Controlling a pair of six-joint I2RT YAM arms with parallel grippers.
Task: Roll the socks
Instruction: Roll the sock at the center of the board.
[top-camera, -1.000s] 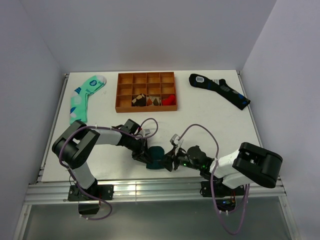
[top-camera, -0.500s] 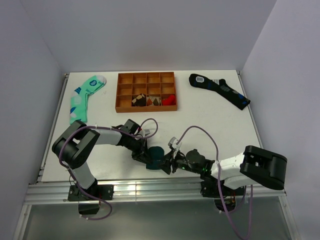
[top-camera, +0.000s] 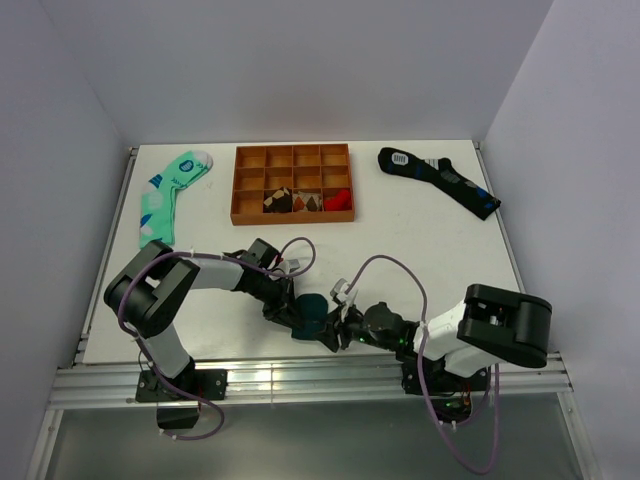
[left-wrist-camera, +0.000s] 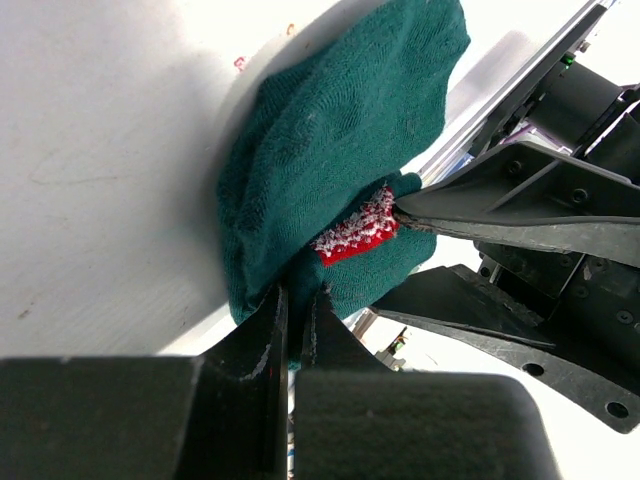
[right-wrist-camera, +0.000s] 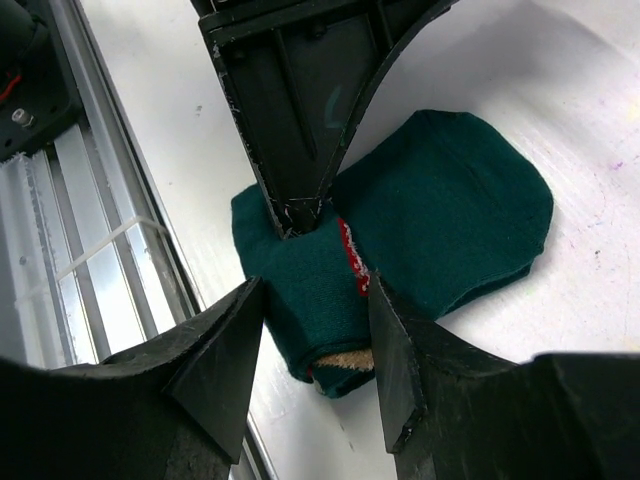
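The white table (top-camera: 420, 240) has walls (top-camera: 300, 70) on three sides and a metal rail (top-camera: 300, 380) along the near edge. The middle and the right part offer much free surface. At the back stand an orange tray (top-camera: 293, 149), a mint sock (top-camera: 165, 195) and a black sock (top-camera: 440, 180).

The socks (right-wrist-camera: 440, 210) lie near the front edge, just beside the rail, as a dark teal folded bundle with a small red patch (left-wrist-camera: 355, 235). The left gripper (left-wrist-camera: 297, 295) is pinched closed on a fold of them. The right gripper (right-wrist-camera: 312, 295) is half open and holds nothing; one fingertip touches the fabric at the patch.
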